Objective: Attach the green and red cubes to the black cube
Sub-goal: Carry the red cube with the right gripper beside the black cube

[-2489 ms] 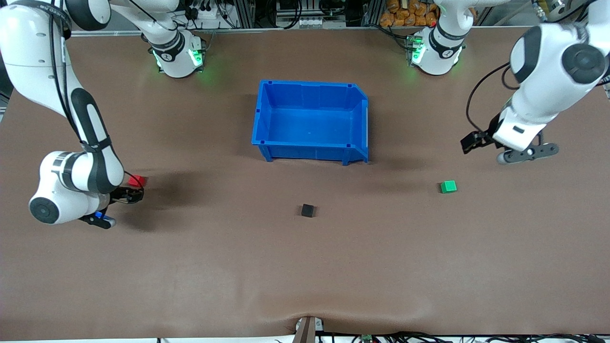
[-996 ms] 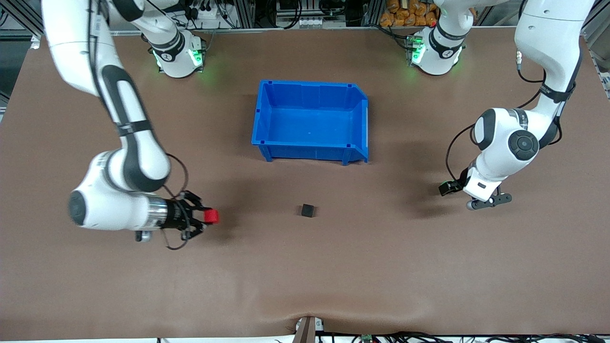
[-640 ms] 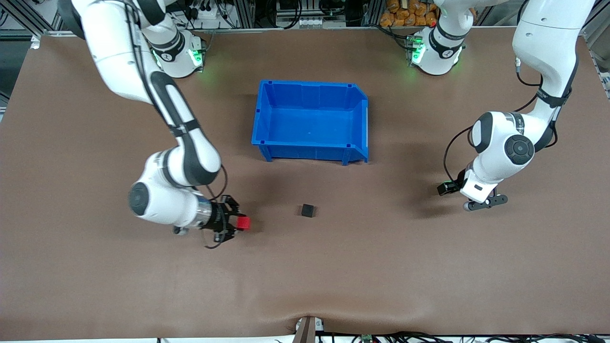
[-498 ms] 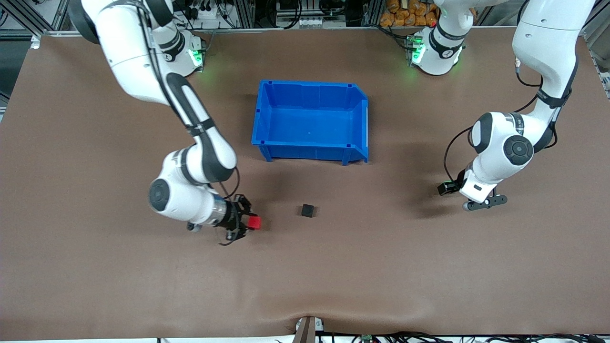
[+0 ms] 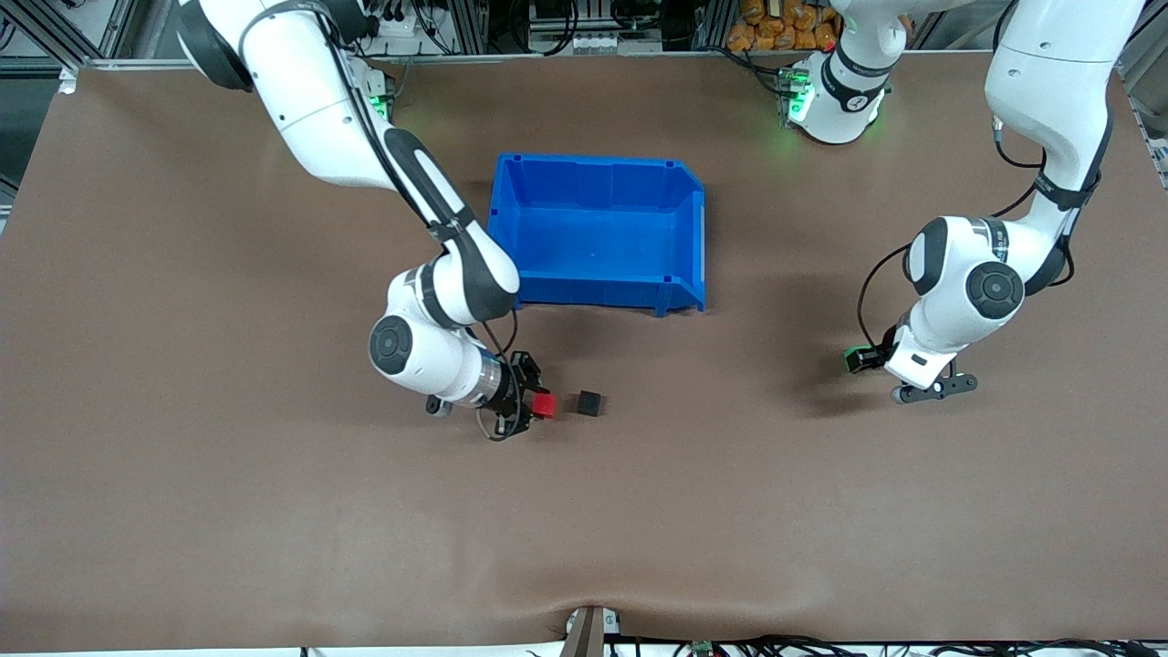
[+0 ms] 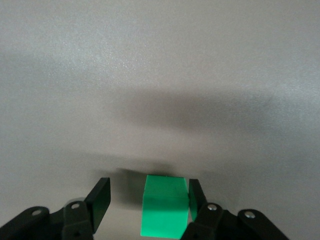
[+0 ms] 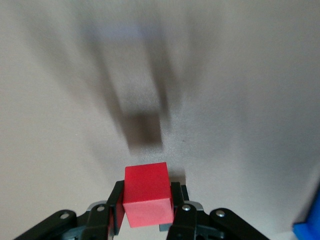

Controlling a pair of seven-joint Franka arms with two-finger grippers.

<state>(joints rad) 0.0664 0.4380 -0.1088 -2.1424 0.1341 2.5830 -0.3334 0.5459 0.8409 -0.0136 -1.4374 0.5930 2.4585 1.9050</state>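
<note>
The red cube is clamped in my shut right gripper, low over the table and close beside the black cube, with a small gap between them. In the right wrist view the red cube sits between the fingers and the gripper's shadow shows blurred ahead of it. My left gripper is down at the green cube, toward the left arm's end of the table. In the left wrist view its jaws stand open around the green cube: one finger touches it, the other stands apart.
A large empty blue bin stands farther from the front camera than the black cube, in the middle of the brown table. The right arm's elbow reaches past the bin's corner.
My right gripper has carried the red cube from the right arm's end of the table to just beside the black cube. My left gripper has come down around the green cube.
</note>
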